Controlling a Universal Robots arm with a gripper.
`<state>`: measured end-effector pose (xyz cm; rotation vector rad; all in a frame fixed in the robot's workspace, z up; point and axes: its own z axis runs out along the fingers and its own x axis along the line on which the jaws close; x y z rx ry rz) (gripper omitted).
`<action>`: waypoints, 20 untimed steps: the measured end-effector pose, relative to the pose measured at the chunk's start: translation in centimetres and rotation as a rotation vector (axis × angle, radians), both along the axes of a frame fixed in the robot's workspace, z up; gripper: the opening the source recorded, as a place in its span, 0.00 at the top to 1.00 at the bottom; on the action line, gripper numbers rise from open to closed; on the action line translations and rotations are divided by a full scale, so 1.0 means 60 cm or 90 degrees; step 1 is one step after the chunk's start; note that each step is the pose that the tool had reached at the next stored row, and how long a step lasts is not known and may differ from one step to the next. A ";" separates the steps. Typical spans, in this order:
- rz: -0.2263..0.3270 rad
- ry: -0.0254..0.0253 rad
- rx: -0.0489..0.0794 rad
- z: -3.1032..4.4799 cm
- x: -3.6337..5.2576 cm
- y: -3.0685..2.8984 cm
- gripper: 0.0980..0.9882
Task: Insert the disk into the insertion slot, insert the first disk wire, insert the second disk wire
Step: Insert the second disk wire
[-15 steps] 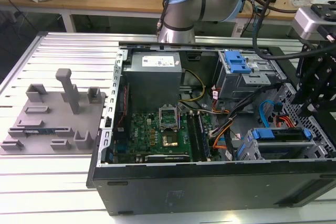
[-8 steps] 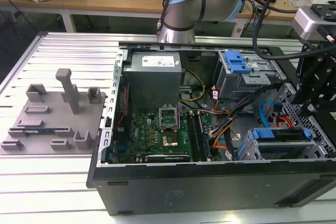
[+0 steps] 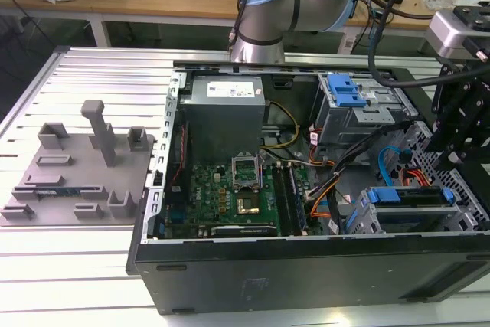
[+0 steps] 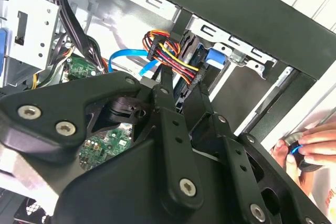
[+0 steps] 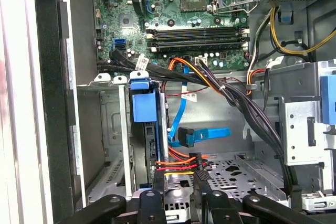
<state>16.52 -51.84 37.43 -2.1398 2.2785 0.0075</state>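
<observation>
The silver hard drive in its bright blue plastic carrier (image 5: 144,129) already sits edge-on inside the grey perforated sheet-metal drive cage (image 5: 113,145) at the front corner of the open black computer case (image 3: 306,273). Its long axis runs along the cage, and its connector end faces the arm.

In the first wrist view the black gripper (image 5: 181,195) hangs just beside that end. Its fingers (image 5: 202,179) are part open and empty above the black plug of the red, yellow and orange power wire bundle (image 5: 178,166), which meets the disk's rear edge; whether the plug is fully seated cannot be told.

The flat blue data cable (image 5: 202,135) with its black connector lies loose just beyond the drive, apart from it and farther into the case than the fingers. A person's hand (image 4: 310,148) rests outside the case wall.
</observation>
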 end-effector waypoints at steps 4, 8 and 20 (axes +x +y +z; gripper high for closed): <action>0.000 0.0005 -0.010 0.000 0.000 0.0119 0.71; 0.000 0.0170 -0.064 0.001 0.000 0.0312 0.71; 0.001 0.0200 -0.179 -0.001 -0.039 0.0903 0.71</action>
